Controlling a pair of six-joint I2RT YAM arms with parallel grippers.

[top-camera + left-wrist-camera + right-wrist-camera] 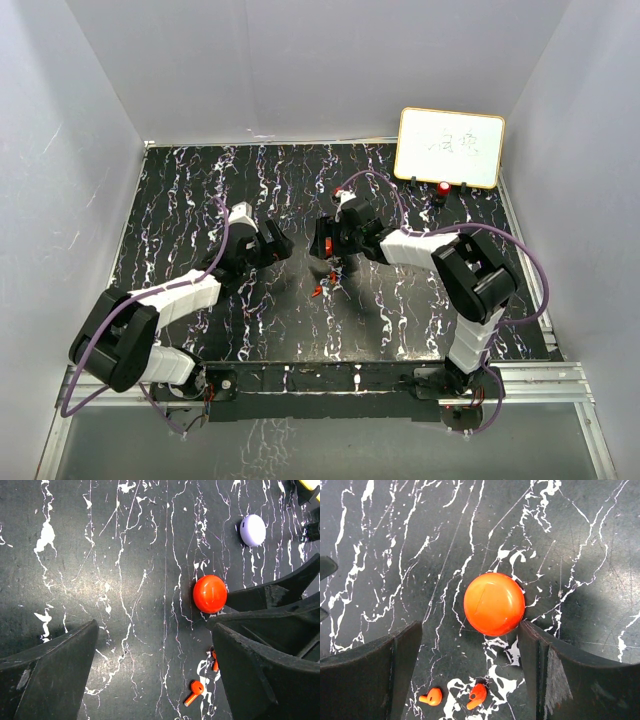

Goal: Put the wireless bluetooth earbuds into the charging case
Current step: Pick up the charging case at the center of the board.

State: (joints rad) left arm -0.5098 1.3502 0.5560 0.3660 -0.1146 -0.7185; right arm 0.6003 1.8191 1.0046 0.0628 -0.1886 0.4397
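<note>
A round red charging case [494, 603] lies shut on the black marbled table [380, 545]. My right gripper [470, 627] is open just short of it, and the right fingertip [529, 630] touches the case's edge. Two red earbuds [432, 696] [477, 696] lie loose between the right gripper's fingers. My left gripper [154, 630] is open over bare table. The red case [210, 594] is ahead of it to the right. One red earbud [194, 691] lies near its right finger [260, 675], which half hides a second earbud [214, 662]. From above, both grippers [278, 245] [330, 250] face each other, the earbuds [317, 290] just in front.
A pale lavender round case [252, 530] lies beyond the red one. A small whiteboard [450, 147] stands at the back right with a small red object [443, 188] before it. Grey walls close in the table [200, 190] on three sides.
</note>
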